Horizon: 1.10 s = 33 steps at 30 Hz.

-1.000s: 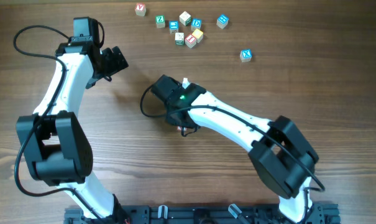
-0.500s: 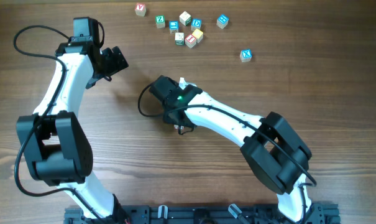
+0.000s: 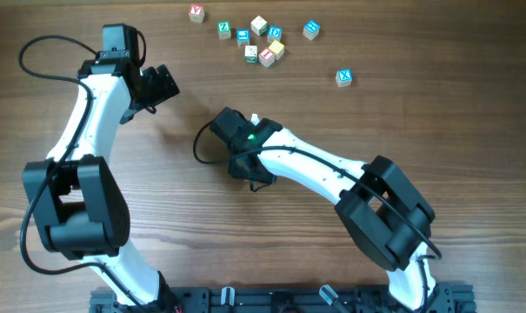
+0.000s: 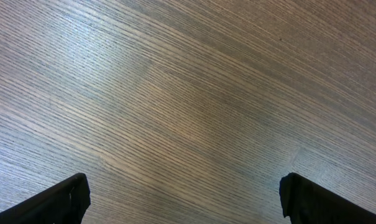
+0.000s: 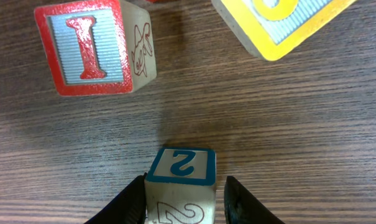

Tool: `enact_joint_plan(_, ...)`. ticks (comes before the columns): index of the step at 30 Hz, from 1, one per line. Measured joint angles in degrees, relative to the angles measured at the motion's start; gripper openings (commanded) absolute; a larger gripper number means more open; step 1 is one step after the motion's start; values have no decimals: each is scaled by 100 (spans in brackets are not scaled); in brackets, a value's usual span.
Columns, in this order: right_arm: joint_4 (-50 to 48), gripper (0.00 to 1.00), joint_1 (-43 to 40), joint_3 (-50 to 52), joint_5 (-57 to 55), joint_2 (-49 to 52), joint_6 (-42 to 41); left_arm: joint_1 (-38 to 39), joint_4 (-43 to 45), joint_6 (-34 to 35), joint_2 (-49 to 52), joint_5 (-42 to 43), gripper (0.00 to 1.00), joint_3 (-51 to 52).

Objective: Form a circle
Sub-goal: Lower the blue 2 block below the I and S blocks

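"Beneath the right arm (image 3: 315, 169), at the middle of the worktop (image 3: 471, 113): what has altered in the last second?" asks the student.

"Overhead view: the right arm has shifted slightly to the left and hides the ring (image 5: 141, 53). The loose cubes (image 3: 263, 42) toward the far side and the left arm (image 3: 97, 96) have not stirred. Right wrist view: the right pincer (image 5: 184, 186) stands spread just wider than the blue '2' cube (image 5: 180, 163), with one finger (image 5: 128, 202) against it and a sliver of gap at the other (loosely bracketing rather than pinching, as far as can be seen). Ahead lie the red 'I' cube (image 5: 88, 46) and the yellow cube (image 5: 281, 22), with bare wood between them and the '2'. Probably this cube is being nudged into its place."

"And room to move?" asks the student.

"Ample. No worktop edge shows near the ring, and the loose cubes lie well apart from it. The left pincer (image 4: 184, 202), spread wide and empty, hovers over bare wood well to the left (no obstruction). The tightest spot is between the right pincer's fingers, where one already touches the '2' cube."
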<state>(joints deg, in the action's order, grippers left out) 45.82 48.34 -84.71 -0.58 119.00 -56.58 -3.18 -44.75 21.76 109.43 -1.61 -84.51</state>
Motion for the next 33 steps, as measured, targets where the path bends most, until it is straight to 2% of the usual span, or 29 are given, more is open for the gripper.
enact_joint_plan(5,0,27,0,0,9,0,-22,0,0,0,0,0,100,0)
enact_joint_plan(16,-142,29,0,0,-529,0,-111,0,0,0,0,0,100,0)
enact_joint_plan(21,-221,65,0,0,-678,0,-146,0,0,0,0,0,100,0)
enact_joint_plan(23,-219,66,0,0,-695,0,-192,0,0,0,0,0,100,0)
enact_joint_plan(25,-219,62,0,0,-675,0,-190,0,0,0,0,0,100,0)
enact_joint_plan(29,-219,39,0,0,-588,0,-190,0,0,0,0,0,100,0)
enact_joint_plan(33,-223,38,0,0,-542,0,-197,0,0,0,0,2,100,0)
